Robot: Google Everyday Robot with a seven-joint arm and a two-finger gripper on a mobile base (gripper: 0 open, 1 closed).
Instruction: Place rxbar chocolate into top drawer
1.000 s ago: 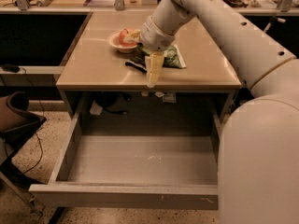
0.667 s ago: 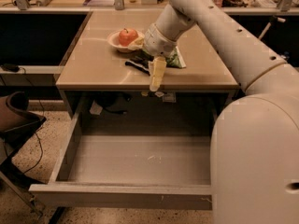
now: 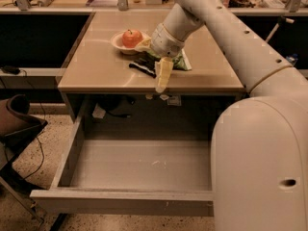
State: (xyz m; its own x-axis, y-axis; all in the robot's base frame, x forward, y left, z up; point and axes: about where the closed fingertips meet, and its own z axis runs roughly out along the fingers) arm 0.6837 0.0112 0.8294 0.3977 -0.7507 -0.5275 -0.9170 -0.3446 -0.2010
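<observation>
The rxbar chocolate [image 3: 142,69], a slim black bar, lies on the beige table [image 3: 96,71] just in front of the white bowl. My gripper [image 3: 160,84] hangs down over the table's front edge, immediately right of the bar and beside it, with the green snack bag [image 3: 181,62] behind it. The top drawer [image 3: 120,200] is pulled wide open below the table, and its grey inside is bare except for a black cable and a small white item at the back.
A red apple [image 3: 132,37] sits in the white bowl [image 3: 117,42] at the table's middle back. My arm and body fill the right side. A dark chair [image 3: 17,124] and cables stand at the left on the floor.
My gripper has come down slightly and shifted a little to the right at the table's front edge. The bar, bag and drawer have not moved.
</observation>
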